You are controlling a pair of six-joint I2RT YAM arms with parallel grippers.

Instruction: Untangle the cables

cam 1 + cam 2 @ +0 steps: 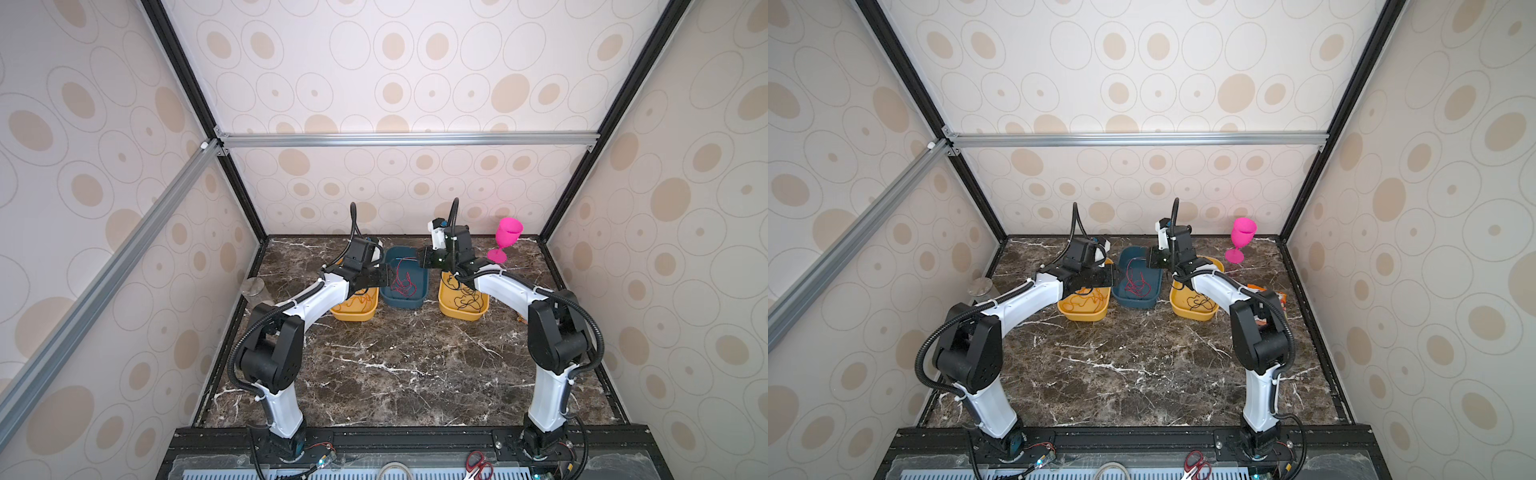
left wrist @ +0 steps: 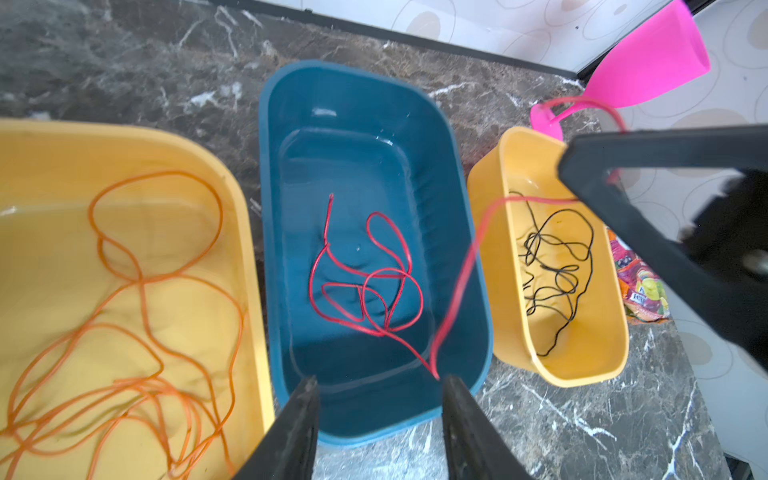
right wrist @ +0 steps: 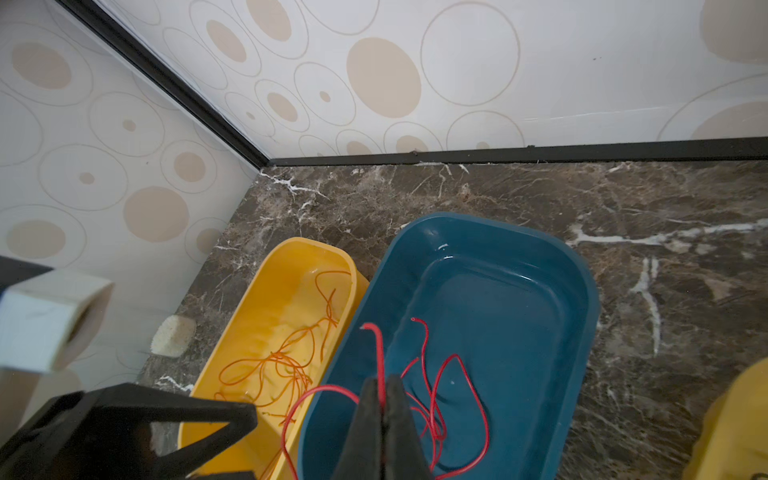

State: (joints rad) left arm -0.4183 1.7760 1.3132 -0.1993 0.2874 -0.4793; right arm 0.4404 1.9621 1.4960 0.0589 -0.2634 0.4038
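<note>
Curling red cable point(image 2: 328, 224) in blue tray point(image 2: 353, 166) | right hand point(image 3: 384, 380) pinching it | left hand point(image 2: 380, 380) released

Two yellow trays point(image 1: 353, 316) point(image 1: 463, 314) and one blue tray point(image 1: 403, 303), three in all. One red cable point(image 2: 390, 271), one black tangle point(image 2: 540, 241) and one orange tangle point(image 2: 140, 279), their strands too knotted to count. One pink goblet point(image 1: 508, 232), one scissors point(image 1: 473, 471), one snack packet point(image 2: 642, 291), one cylinder point(image 1: 254, 289).

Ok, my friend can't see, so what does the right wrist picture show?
The right hand is pinched shut on a red cable above a blue tray holding its loose loops. A yellow tray of orange cable sits beside it on a dark marble table.
</note>
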